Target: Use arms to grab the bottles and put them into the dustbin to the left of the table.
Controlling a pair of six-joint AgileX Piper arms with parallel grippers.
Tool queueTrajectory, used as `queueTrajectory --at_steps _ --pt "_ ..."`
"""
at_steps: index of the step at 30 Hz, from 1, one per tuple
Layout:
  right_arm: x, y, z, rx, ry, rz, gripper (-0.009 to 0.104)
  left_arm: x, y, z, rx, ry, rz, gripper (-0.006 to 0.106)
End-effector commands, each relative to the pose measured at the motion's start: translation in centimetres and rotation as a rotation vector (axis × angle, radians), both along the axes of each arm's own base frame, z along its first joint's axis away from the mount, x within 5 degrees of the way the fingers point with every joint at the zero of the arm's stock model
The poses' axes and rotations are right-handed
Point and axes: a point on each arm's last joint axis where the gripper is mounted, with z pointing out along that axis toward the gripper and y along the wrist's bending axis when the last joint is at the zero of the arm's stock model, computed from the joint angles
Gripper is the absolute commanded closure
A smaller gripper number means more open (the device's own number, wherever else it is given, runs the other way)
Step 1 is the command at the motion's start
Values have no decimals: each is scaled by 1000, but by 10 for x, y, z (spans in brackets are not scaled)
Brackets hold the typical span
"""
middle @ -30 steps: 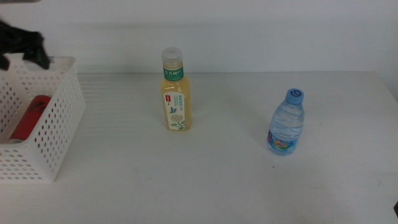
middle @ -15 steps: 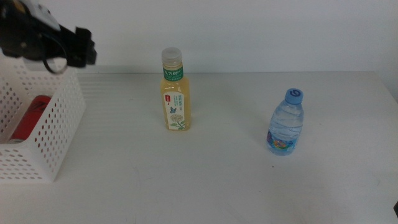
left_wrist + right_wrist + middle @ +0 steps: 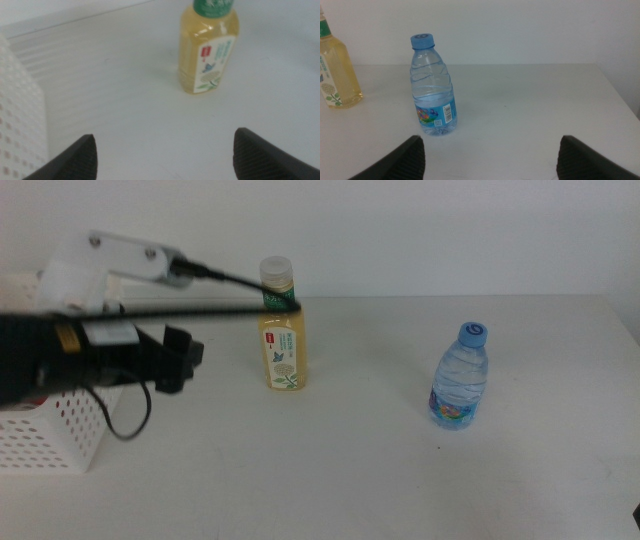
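Your left gripper (image 3: pixel 190 358) hangs over the table (image 3: pixel 350 460), jaws spread wide and empty, between the dustbin (image 3: pixel 60 435) and the tea bottle (image 3: pixel 282 330). Nothing stands between it and that upright bottle. The arm hides most of the dustbin, so you cannot tell its contents. The water bottle (image 3: pixel 461 378) stands well apart, facing your right gripper (image 3: pixel 487 160), which is also open and empty.

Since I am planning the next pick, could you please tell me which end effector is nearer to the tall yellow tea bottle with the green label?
Left. The left end effector is still well short of the tall yellow tea bottle, jaws open; the right one waits short of the water bottle.
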Motion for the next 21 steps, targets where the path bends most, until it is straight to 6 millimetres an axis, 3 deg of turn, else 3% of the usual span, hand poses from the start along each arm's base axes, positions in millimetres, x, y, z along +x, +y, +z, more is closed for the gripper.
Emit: queueTrajectory --at_steps 1,7,15,21 --pt "-2 -1 11 -7 -113 -6 23 -6 -4 10 -71 -143 -16 13" --pt "-2 -1 11 -7 -113 -6 23 -18 -10 -26 -115 -203 -58 13" --pt "-2 -1 11 -7 -113 -6 23 -40 -18 -54 -230 -421 -137 13" --pt "-2 -1 11 -7 -113 -6 23 -49 -15 -77 -260 -474 -139 13"
